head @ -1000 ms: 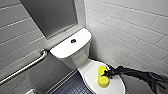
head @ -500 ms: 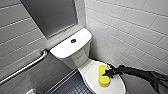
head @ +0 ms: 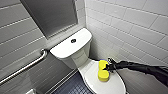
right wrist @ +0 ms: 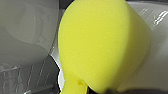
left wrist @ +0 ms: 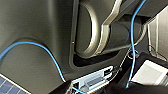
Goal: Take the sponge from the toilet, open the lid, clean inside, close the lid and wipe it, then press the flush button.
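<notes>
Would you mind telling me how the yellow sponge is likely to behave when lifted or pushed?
The sponge looks like soft foam, so it would probably squash rather than stay stiff. It likely weighs little for its bulk. Lying flat on the glossy lid, it seems likelier to slide than roll.

No legible text, label, brand, number or sign found on any surface in view.
</notes>
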Available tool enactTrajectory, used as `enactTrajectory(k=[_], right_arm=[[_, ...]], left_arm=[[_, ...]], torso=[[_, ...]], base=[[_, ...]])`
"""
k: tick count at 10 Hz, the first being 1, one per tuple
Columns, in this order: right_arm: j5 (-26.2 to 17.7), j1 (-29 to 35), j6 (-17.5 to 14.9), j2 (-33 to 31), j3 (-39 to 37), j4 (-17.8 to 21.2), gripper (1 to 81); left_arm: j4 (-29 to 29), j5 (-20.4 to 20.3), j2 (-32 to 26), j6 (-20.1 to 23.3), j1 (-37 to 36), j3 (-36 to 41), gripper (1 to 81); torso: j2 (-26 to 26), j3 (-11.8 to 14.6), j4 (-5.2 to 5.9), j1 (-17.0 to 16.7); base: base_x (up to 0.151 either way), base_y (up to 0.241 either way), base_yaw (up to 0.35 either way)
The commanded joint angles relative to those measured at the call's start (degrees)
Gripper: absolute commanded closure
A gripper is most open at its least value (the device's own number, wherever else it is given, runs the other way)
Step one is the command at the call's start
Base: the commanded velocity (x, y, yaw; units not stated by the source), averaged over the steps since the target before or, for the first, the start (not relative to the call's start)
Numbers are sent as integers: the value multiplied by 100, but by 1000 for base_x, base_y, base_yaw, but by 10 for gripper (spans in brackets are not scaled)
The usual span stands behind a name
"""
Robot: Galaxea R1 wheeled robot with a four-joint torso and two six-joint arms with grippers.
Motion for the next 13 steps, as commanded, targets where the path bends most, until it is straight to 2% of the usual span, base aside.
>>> enactTrajectory(k=[1,2,5,7,11,13], right_arm=[[-166,221,1727,-403,97,-1514,811],[-105,1,1918,-403,-147,-1505,811],[519,-290,2603,-551,-379,-1478,811],[652,-324,2764,-1027,193,-1514,811],[1249,-799,2940,-2070,1141,-1522,811],[1267,-975,2948,-2415,1388,-1522,811]], left_arm=[[95,63,-70,38,159,37,10],[95,63,-79,38,168,38,10],[95,62,-88,38,211,47,10],[95,62,-97,38,220,47,10],[95,62,-97,38,220,55,10],[95,62,-97,38,220,55,10]], torso=[[0,0,0,0],[0,0,0,0],[0,-2,0,2],[0,0,0,2],[0,0,2,2],[0,0,5,2]], base=[[0,0,0],[0,0,0],[0,0,0],[0,0,0],[0,0,0],[0,0,0]])
